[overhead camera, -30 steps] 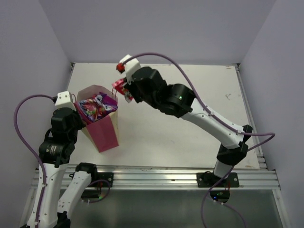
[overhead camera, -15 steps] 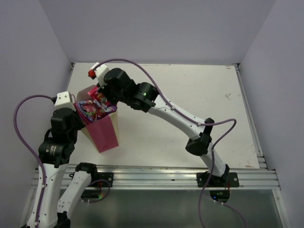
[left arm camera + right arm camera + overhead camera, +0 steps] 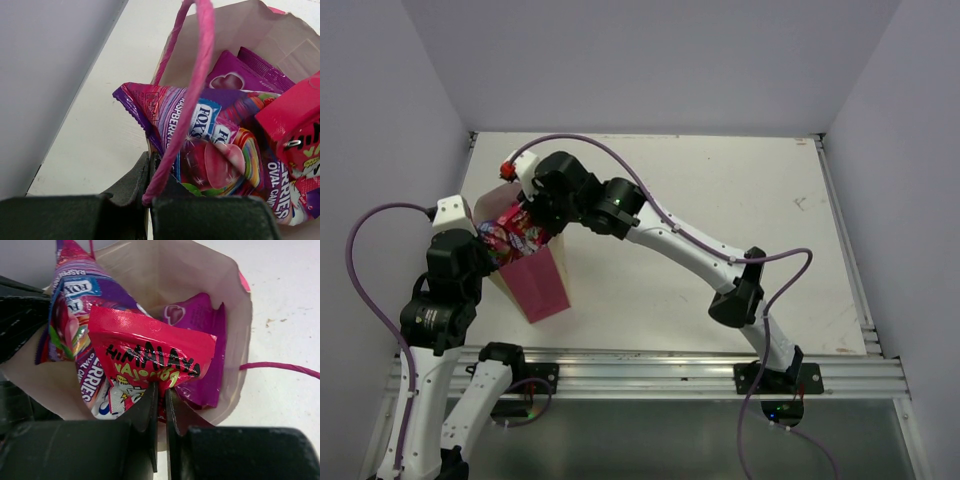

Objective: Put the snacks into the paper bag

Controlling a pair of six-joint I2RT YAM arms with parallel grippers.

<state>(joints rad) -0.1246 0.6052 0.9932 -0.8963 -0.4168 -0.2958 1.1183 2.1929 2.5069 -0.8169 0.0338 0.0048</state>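
Observation:
The paper bag (image 3: 542, 285) stands upright at the table's left, magenta panel facing front. My left gripper (image 3: 490, 262) is shut on the bag's near rim (image 3: 150, 165), beside its pink string handle (image 3: 200, 75). My right gripper (image 3: 525, 215) is shut on the small red packet (image 3: 150, 352) and holds it in the bag's mouth. The red packet rests against the purple-pink packet (image 3: 210, 150) and a purple pouch (image 3: 197, 322), both inside the bag. The pouch lettered "REAL" is not visible.
The bag's other string handle (image 3: 280, 367) lies out over the white table (image 3: 720, 230) to the right. A grey wall (image 3: 380, 150) stands close on the left. The right arm reaches across the table's middle toward the bag.
My right gripper has moved left with the small red packet, from beside the bag to over it, and has lowered the packet into the bag's mouth. The left gripper has kept its hold.

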